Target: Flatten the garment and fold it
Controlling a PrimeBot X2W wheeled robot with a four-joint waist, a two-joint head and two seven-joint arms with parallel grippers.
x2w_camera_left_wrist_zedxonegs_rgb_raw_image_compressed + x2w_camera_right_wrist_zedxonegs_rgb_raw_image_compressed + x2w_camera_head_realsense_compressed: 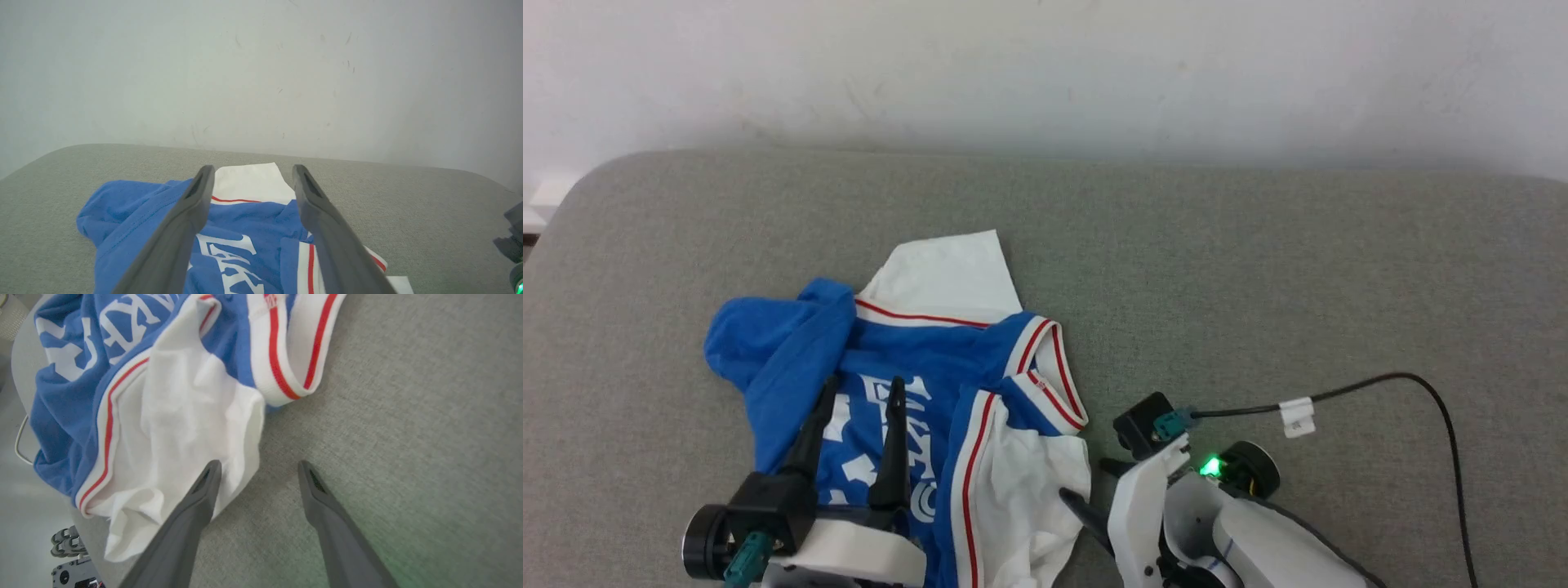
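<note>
The shirt (pixel 931 359) is found in a crumpled heap on the left half of the grey cushion (pixel 1258 269), close to its near edge. It is not flat yet: the blue body is bunched into a lump toward the left edge, one white sleeve (pixel 947 278) is stuck out toward the far edge, and the other sleeve (pixel 1029 490) is folded over by the near edge, with the collar (pixel 1054 384) just beyond it. The left gripper (pixel 862 384) is held over the middle of the heap, its fingers spread wide with nothing between them. The right gripper (pixel 1086 480) is placed just beside the near sleeve, its fingers also spread wide and empty. One finger is seen over the sleeve's rim in the right wrist view, but whether cloth is touched cannot be told. The step in hand is judged to be the first spreading out, so nothing is folded yet. For this to be done well, only one layer of cloth should be pinched, at a rim and not in the middle of the heap. The near sleeve could be taken by the right gripper and drawn toward the right edge, while the blue lump is taken by the left gripper and drawn toward the left edge. The pull should be slow and even, so the shirt is not dragged off the near edge.
</note>
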